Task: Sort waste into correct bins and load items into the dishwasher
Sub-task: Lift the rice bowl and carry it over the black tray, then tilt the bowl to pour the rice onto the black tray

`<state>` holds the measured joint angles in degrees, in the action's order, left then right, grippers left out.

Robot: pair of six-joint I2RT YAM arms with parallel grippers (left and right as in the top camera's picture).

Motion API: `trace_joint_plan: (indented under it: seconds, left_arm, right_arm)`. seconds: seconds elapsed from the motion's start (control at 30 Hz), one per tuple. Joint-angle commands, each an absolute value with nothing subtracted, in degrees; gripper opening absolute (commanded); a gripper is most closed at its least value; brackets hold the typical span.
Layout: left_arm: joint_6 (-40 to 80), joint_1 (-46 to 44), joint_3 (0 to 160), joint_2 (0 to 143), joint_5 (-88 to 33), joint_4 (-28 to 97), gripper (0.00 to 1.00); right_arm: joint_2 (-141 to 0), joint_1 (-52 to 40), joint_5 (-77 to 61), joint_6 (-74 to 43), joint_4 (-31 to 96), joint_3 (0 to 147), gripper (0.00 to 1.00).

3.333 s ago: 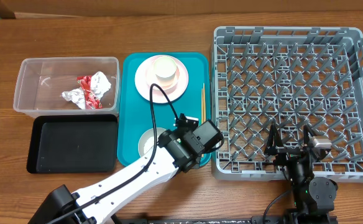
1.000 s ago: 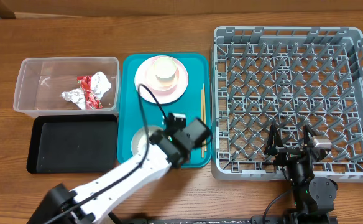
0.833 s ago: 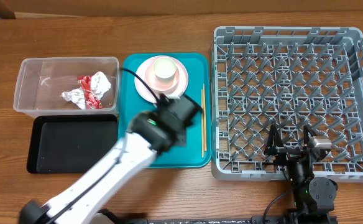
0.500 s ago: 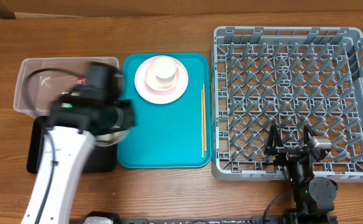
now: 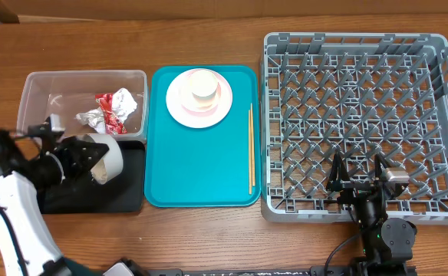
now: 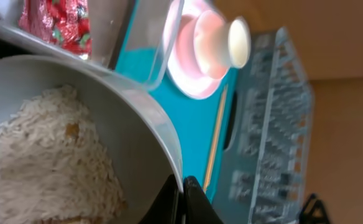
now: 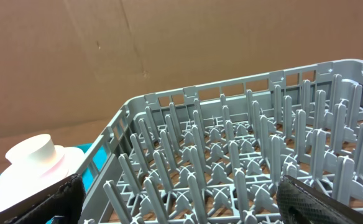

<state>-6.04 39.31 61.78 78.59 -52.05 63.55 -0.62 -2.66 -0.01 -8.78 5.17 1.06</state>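
Note:
My left gripper (image 5: 88,159) is shut on the rim of the pale grey bowl (image 5: 110,153) and holds it tipped on its side above the black tray (image 5: 124,192). In the left wrist view the fingers (image 6: 183,194) pinch the bowl's rim (image 6: 138,118), and white rice (image 6: 38,162) lies inside. The clear tub (image 5: 34,107) holds the napkin (image 5: 93,119) and the red-and-white wrapper (image 5: 115,103). The white plate (image 5: 179,107), pink dish (image 5: 222,96) and cup (image 5: 203,84) stand stacked on the teal tray. Chopsticks (image 5: 250,149) lie at that tray's right edge. My right gripper (image 5: 358,182) is open and empty over the dish rack (image 5: 362,100).
The teal tray (image 5: 201,169) lies between the bins and the rack. The rack's upright pegs (image 7: 231,155) fill the right wrist view, with the cup (image 7: 35,149) beyond its left wall. The wooden table runs around everything.
My left arm lifted the bowl off the teal tray, swung it left and now holds it tipped over the black tray. The right arm has not moved.

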Motion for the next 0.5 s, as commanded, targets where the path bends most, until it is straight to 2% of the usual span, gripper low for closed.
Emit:
trace_joint_plan:
  seconds: [0.0, 0.2, 0.47]
  left_arm:
    - [-9.54, 43.81, 57.36, 81.32, -69.91, 59.16, 0.04]
    - [-12.19, 49.28, 55.57, 86.96, -82.5, 57.6, 0.04]
    - [-15.05, 53.12, 55.53, 90.83, -83.4, 57.58, 0.04]
  right_arm:
    - [-0.16, -2.5, -0.05, -8.73, 4.82, 0.45, 1.0]
    - [-0.16, -2.5, -0.08, -8.73, 4.82, 0.45, 1.0]
    - [-0.16, -2.5, -0.05, -8.73, 4.82, 0.45, 1.0]
